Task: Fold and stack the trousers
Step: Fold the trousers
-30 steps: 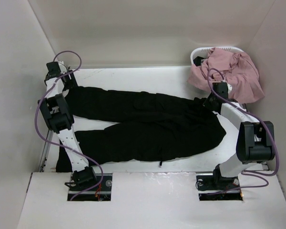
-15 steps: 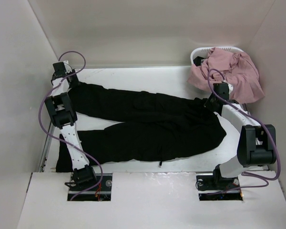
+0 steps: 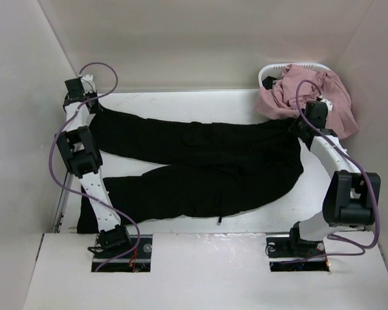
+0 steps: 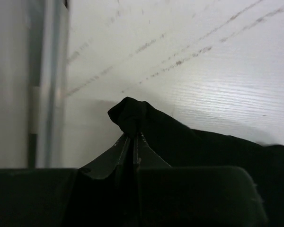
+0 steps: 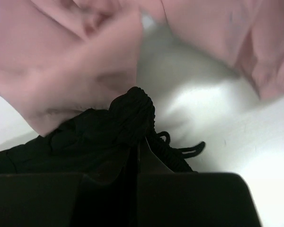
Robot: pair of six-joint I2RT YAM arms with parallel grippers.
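Observation:
Black trousers lie spread across the white table, legs toward the left, waist at the right. My left gripper is shut on the cuff of the far leg at the far left corner; a pinch of black cloth sticks out past its fingertips. My right gripper is shut on the waistband at the far right, with a black drawstring trailing from it. The near leg rests flat by the left arm's base.
A white basket heaped with pink clothes stands in the far right corner, close behind my right gripper. Enclosure walls border the table on the left, back and right. A metal rail runs along the left wall.
My left gripper has closed on the far leg's cuff. My right gripper has carried the waistband farther back and right, stretching the trousers.

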